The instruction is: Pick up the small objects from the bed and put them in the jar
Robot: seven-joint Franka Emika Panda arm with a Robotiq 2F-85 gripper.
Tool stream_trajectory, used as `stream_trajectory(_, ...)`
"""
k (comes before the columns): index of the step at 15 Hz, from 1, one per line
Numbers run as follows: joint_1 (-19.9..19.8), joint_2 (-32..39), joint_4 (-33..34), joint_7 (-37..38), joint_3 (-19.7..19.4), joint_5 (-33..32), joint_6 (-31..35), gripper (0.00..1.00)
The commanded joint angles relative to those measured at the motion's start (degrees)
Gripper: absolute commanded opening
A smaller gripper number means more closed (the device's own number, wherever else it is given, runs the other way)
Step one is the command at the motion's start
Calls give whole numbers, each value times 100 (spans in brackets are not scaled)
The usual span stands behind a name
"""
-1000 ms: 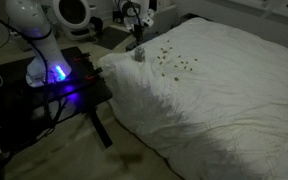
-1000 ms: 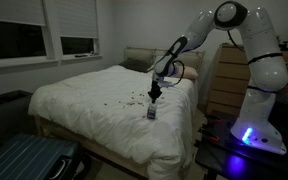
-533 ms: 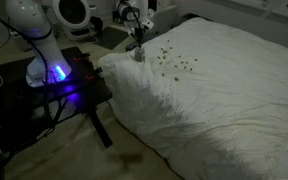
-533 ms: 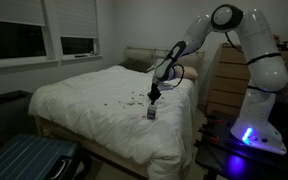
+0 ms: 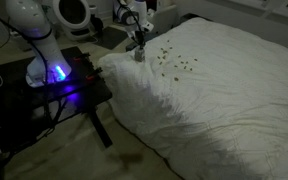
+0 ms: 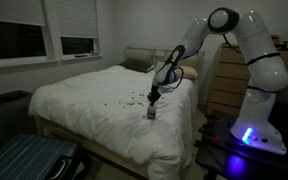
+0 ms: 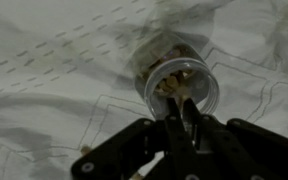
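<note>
Jar (image 7: 174, 85) stands upright, mouth up, beneath the pincer (image 7: 181, 108), fingers slightly apart.

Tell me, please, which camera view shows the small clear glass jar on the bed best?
The wrist view: the small clear glass jar shows large, open mouth and pieces inside visible. In both exterior views the jar is only a tiny shape under the gripper.
</note>
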Motion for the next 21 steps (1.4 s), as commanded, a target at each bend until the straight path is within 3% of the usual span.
stream_trajectory(1, 118, -3, -103, 41, -124, -130, 195, 46)
stream_trajectory(3, 123, 11, -90, 45, -126, -130, 180, 12)
stream_trajectory(6, 142, 14, -84, 46, -140, -127, 179, 0)
stream_trajectory(15, -380, -808, -209, -516, 360, 120, -993, 0)
stream_trajectory(21, -506, -1621, -331, -858, 194, 200, -1252, 0)
